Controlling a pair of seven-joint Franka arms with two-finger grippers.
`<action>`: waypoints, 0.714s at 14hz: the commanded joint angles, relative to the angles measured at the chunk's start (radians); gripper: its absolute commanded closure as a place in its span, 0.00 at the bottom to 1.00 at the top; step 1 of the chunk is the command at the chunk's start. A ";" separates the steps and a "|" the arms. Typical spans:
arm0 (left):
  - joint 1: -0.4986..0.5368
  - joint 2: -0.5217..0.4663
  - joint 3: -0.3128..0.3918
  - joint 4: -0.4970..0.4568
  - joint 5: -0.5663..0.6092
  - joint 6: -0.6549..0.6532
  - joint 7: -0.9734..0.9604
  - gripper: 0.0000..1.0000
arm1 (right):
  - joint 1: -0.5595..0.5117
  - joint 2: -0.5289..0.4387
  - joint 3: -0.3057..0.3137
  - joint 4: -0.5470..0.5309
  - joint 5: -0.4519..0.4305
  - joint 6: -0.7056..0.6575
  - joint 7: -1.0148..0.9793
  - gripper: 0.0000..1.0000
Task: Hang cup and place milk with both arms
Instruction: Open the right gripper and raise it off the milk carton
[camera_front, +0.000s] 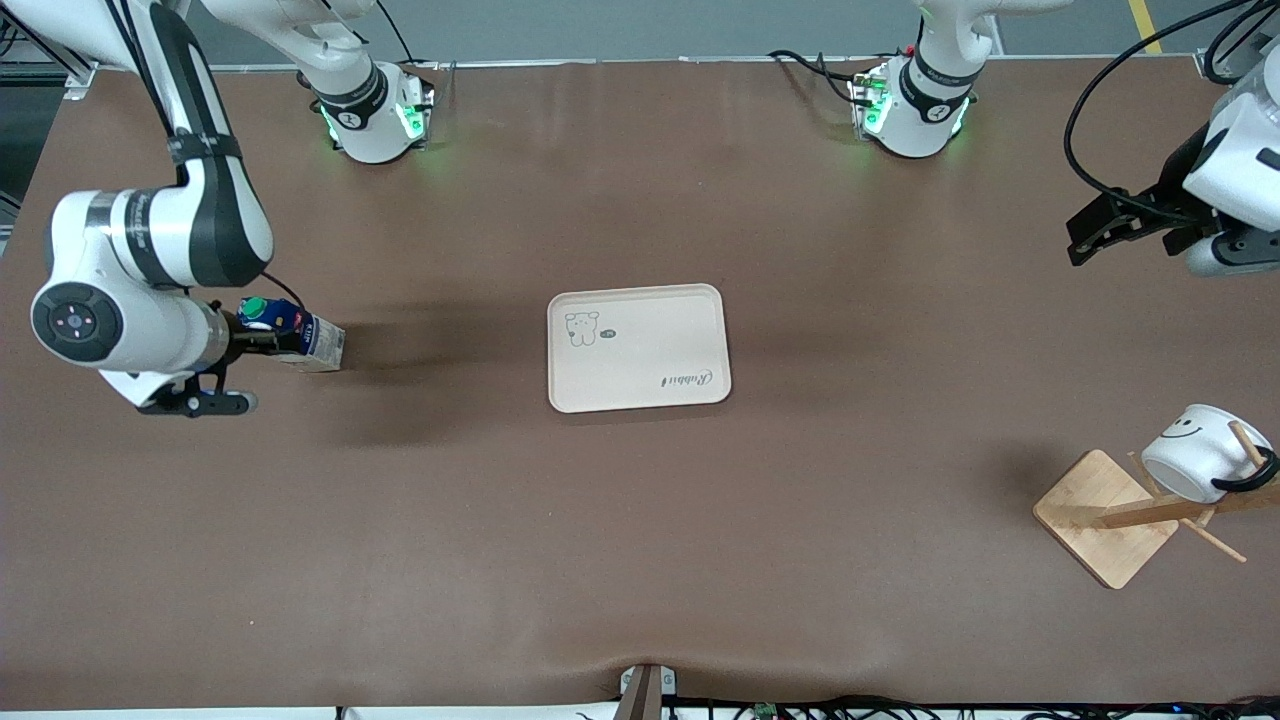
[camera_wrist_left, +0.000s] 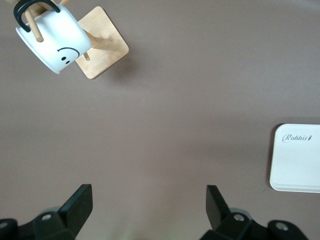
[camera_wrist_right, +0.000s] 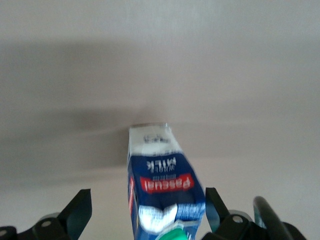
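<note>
The milk (camera_front: 305, 340), a dark blue carton with a green cap, is on the table at the right arm's end. My right gripper (camera_front: 252, 340) is open near its top, not yet around it. In the right wrist view the carton (camera_wrist_right: 160, 185) sits between my spread fingers (camera_wrist_right: 80, 207), closer to one of them. The cup (camera_front: 1195, 450), white with a smiley and a black handle, hangs on a peg of the wooden rack (camera_front: 1100, 520) at the left arm's end. My left gripper (camera_front: 1085, 235) is open and empty, up in the air over bare table. Its wrist view shows the cup (camera_wrist_left: 52, 42) on the rack (camera_wrist_left: 107, 45).
A cream tray (camera_front: 640, 395) with a small bear drawing lies in the middle of the table, between the milk and the rack. It also shows in the left wrist view (camera_wrist_left: 295, 180). The arm bases stand along the table edge farthest from the front camera.
</note>
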 joint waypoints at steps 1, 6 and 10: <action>-0.011 -0.019 0.017 -0.025 -0.019 0.016 -0.003 0.00 | 0.010 0.077 0.001 0.236 -0.023 -0.161 0.001 0.00; -0.017 -0.022 0.006 -0.011 -0.021 0.001 0.019 0.00 | 0.144 0.076 -0.002 0.534 -0.042 -0.408 0.005 0.00; -0.016 -0.015 0.008 -0.005 -0.021 0.004 0.014 0.00 | 0.068 -0.016 0.001 0.503 0.038 -0.428 -0.021 0.00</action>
